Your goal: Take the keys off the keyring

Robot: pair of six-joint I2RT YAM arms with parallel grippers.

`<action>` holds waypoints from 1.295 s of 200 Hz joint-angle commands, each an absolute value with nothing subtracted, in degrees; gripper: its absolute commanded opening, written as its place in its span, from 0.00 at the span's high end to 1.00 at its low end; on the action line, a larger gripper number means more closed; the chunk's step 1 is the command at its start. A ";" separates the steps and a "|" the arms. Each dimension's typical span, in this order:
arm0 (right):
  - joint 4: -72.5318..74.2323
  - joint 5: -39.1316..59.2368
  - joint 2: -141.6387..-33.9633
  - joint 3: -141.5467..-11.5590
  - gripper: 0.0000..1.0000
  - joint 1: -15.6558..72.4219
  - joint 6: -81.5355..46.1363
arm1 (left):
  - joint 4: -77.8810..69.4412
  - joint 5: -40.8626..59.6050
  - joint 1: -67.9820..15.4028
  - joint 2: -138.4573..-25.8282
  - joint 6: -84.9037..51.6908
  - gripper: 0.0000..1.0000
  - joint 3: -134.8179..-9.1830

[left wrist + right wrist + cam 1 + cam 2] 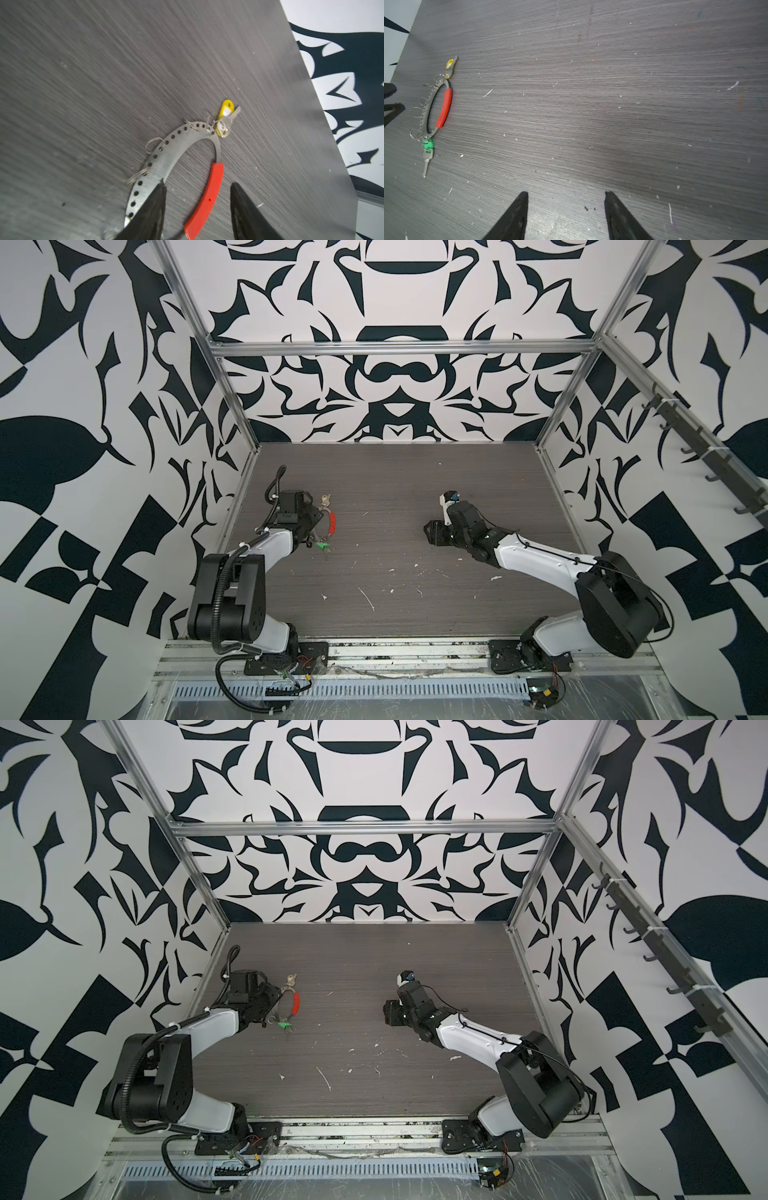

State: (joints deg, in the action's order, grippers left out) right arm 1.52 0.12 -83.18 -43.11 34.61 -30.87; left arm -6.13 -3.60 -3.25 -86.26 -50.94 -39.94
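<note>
Table [415, 489]: you are working on dark woodgrain.
Right gripper [566, 193]: hovering partly open, empty, well apart from the keyring [425, 109].
Left gripper [198, 184]: hanging partly open, straddling the red sleeve [207, 195], gripping nothing.
Keyring: lying flat, left side; looking stiff, thin, slippery, so be taking the sleeve.
Keys: sitting on split rings [152, 143] with green tag [428, 144] and yellow tag [226, 108]; light, fiddly.

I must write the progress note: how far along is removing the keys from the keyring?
Done: nothing; the green-tagged key and yellow-tagged key are both attached to the keyring. In hand: the open left pincer straddles its red sleeve, not gripping; the right pincer is open over the table. Left: both keys.
</note>
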 commanded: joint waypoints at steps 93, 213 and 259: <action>4.04 2.67 -84.64 -44.96 0.48 34.82 -30.86 | -7.91 2.46 2.22 -105.47 -46.50 0.61 -56.26; 3.21 1.28 -85.89 -45.53 0.49 34.84 -29.99 | -9.76 10.46 -0.07 -107.87 -45.53 0.74 -54.54; 3.12 1.14 -86.23 -45.56 0.49 34.84 -29.97 | -11.03 12.95 -4.59 -105.12 -45.97 0.74 -51.57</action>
